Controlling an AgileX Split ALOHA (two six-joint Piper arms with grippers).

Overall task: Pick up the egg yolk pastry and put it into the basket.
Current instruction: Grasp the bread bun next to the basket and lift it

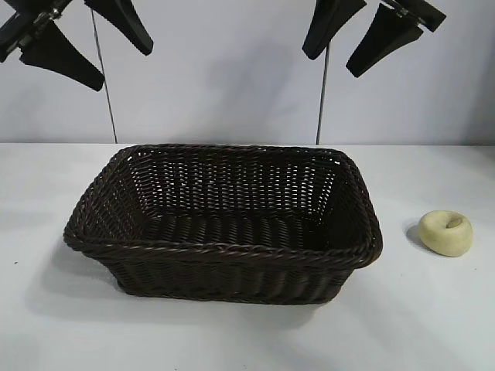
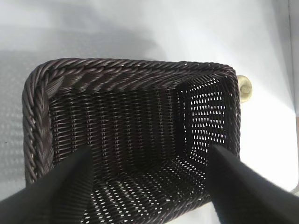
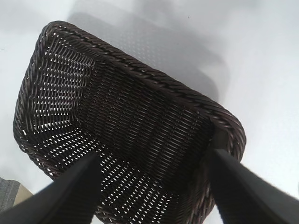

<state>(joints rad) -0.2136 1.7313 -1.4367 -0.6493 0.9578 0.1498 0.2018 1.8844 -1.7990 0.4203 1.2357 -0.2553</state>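
Note:
The dark-brown wicker basket [image 1: 224, 220] stands in the middle of the white table and holds nothing. The small pale-yellow egg yolk pastry [image 1: 445, 232] lies on the table to the right of the basket, apart from it. In the left wrist view the basket [image 2: 131, 79] fills the picture and the pastry [image 2: 245, 87] peeks out past its far wall. The right wrist view shows the basket [image 3: 154, 86]. My left gripper [image 1: 116, 66] hangs open high above the basket's left end. My right gripper [image 1: 329, 66] hangs open high above its right end. Both are empty.
The white table [image 1: 433, 325] stretches around the basket, with a pale wall behind it. Two thin cables run down the wall behind the arms.

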